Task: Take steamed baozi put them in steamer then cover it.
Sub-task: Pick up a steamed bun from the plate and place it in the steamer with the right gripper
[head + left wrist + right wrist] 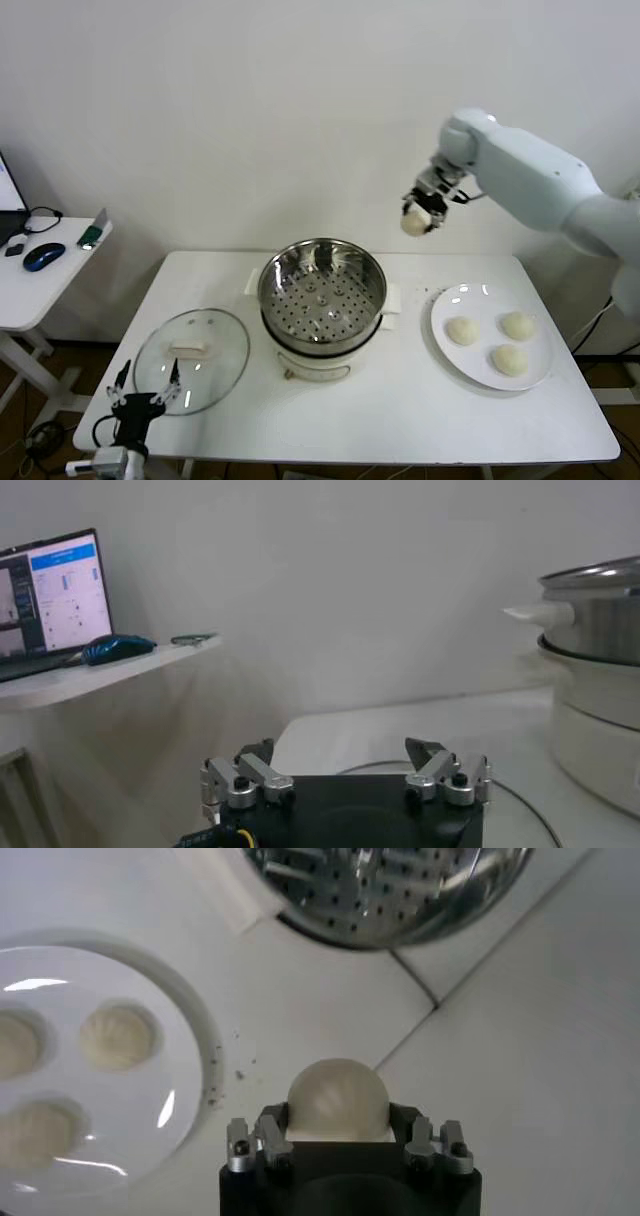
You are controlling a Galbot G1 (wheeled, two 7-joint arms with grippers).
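Observation:
High above the table's back right, my right gripper (418, 222) is shut on one cream-white baozi (337, 1099), right of and above the steamer (322, 290). The steamer's shiny perforated basket stands empty on its white pot base at the table's middle; its rim shows in the right wrist view as the steamer (385, 893). Three more baozi (462, 331) lie on the white plate (440, 340) to the right. The glass lid (192, 358) lies flat left of the steamer. My left gripper (145, 398) rests open at the table's front left edge, by the lid, holding nothing.
A side desk (30, 290) with a blue mouse (44, 256) and a laptop (50, 595) stands to the left. The white wall runs close behind the table. Bare tabletop lies in front of the steamer and between the steamer and the plate.

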